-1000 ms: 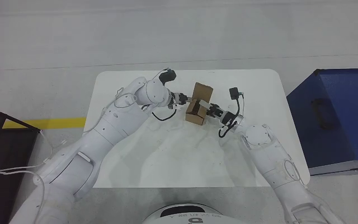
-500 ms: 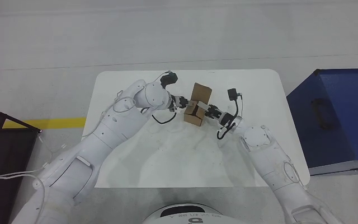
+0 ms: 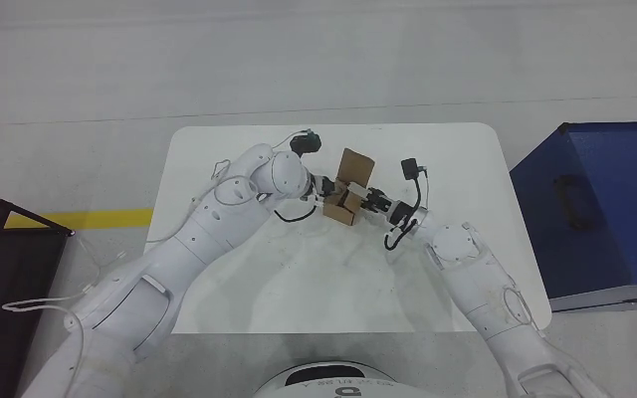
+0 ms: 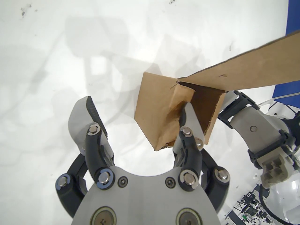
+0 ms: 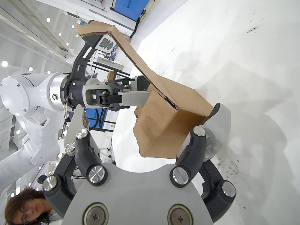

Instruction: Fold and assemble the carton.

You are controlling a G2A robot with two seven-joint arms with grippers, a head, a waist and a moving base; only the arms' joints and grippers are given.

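Left-hand end effector first: the left gripper (image 4: 138, 103) is seen spread open at one side of the carton (image 4: 154, 108). One finger (image 4: 189, 118) is thrust into the open end and pressed against a creased inner flap (image 4: 174, 105). The other finger (image 4: 80, 118) is held outside, apart from the cardboard and above the bare table (image 4: 70, 36), so nothing is clasped between the two.

On the opposite side of the carton the right gripper (image 5: 151, 112) is likewise spread wide, and in the top view the box is flanked by the two arms. One of its pads (image 5: 221, 120) is laid against an outer wall near a corner. The other pad (image 5: 76, 124) is kept well clear of the cardboard, so no clamping hold is made there either.

The carton is of plain brown cardboard and is only partly formed. Its body is squared up into a box shape with one end left open, and a long lid flap (image 5: 138, 59) is raised at a slant from one upper edge. It is placed in the far half of the white table, close to the middle of its width. Whether its underside is rested fully on the surface cannot be told.

On the floor beyond the table's right edge a blue crate (image 3: 587, 214) is seen, and a yellow floor line (image 3: 100, 217) is seen off to the left
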